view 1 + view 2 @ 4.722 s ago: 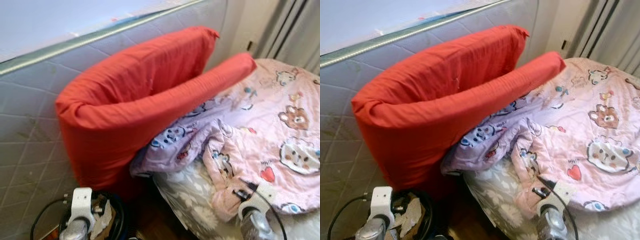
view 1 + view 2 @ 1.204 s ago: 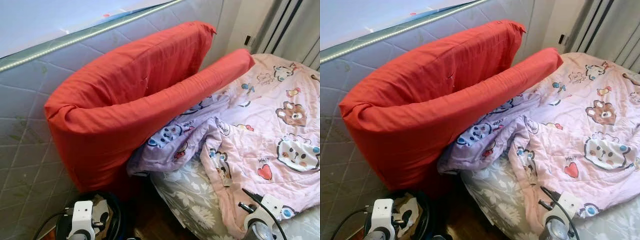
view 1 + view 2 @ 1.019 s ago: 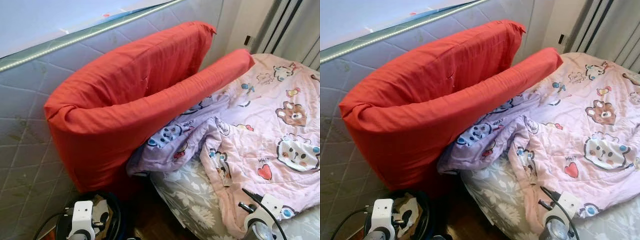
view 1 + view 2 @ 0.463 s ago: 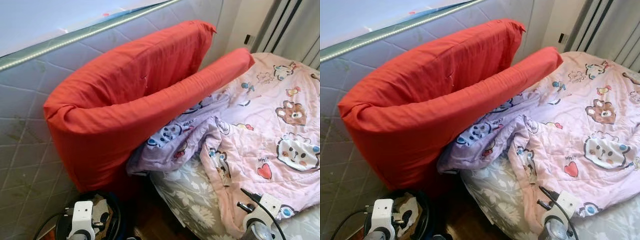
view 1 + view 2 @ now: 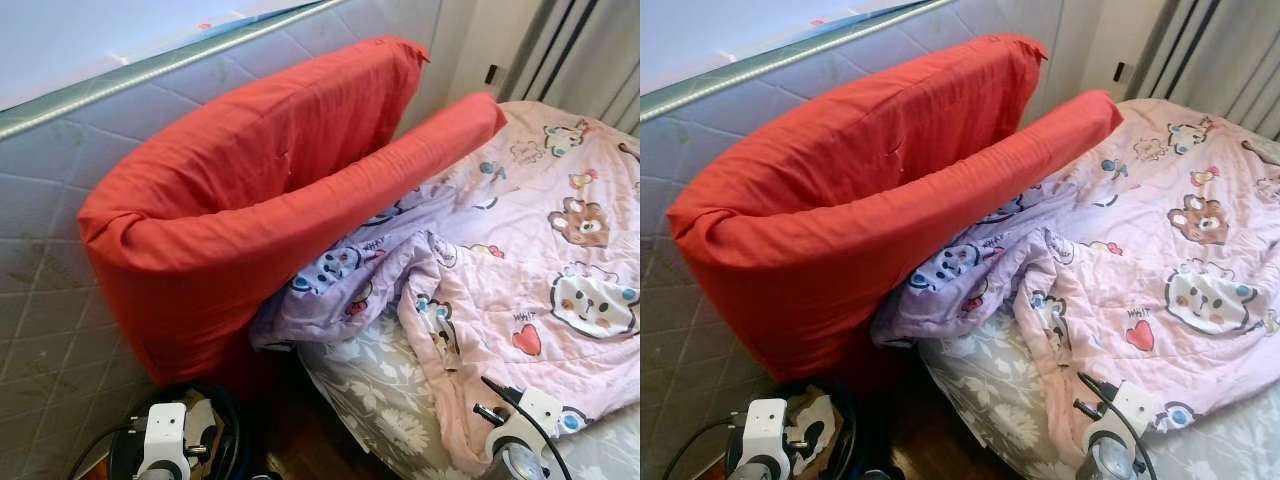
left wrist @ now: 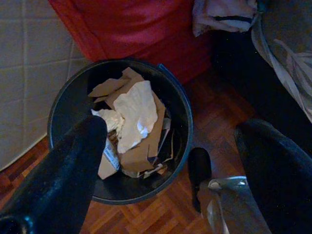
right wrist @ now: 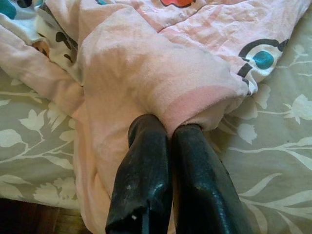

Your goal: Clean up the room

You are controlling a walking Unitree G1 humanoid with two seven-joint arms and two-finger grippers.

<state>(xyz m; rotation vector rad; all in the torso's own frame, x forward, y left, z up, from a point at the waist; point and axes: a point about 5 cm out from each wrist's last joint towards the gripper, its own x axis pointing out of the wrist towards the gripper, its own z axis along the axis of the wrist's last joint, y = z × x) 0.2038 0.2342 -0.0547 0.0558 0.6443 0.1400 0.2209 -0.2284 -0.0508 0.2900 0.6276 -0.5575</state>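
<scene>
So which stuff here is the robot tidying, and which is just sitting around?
For the job:
- pink cartoon-print quilt, its corner pinched in the right gripper
- round dark bin of paper and cardboard scraps, under the open left gripper

Just lying about:
- folded red mattress pad
- grey floral bedsheet
- white quilted mattress on its edge

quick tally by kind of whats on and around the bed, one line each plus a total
red folded mattress pad: 1
pink cartoon blanket: 1
grey floral sheet: 1
upright quilted mattress: 1
dark waste bin with paper and card scraps: 1
robot grippers: 2, left gripper open over the bin, right gripper shut on the blanket edge
total: 7
</scene>
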